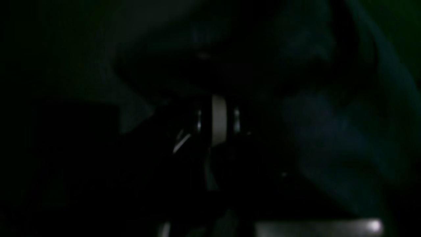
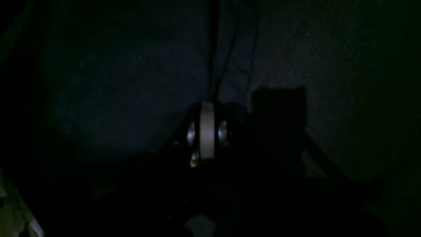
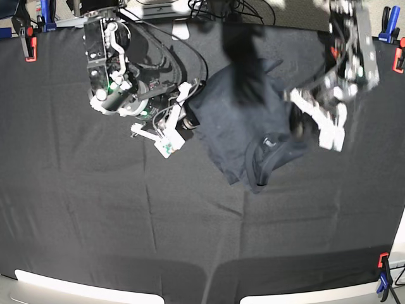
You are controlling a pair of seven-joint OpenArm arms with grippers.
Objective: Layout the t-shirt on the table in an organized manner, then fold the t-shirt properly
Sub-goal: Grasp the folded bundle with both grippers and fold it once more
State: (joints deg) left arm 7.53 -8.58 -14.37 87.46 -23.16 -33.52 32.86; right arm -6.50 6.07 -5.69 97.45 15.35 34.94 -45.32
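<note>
T-shirt [image 3: 243, 123] between both clamped pincers

Both wrist views are almost black, so only faint folds of dark cloth show around each tool. In the base view the right tool [image 3: 187, 120] meets the t-shirt [image 3: 243, 123] at its edge, its tips lost against dark fabric. The left tool [image 3: 297, 126] is motion-blurred. The worktop [image 3: 95, 215] runs past the picture's edges.
</note>
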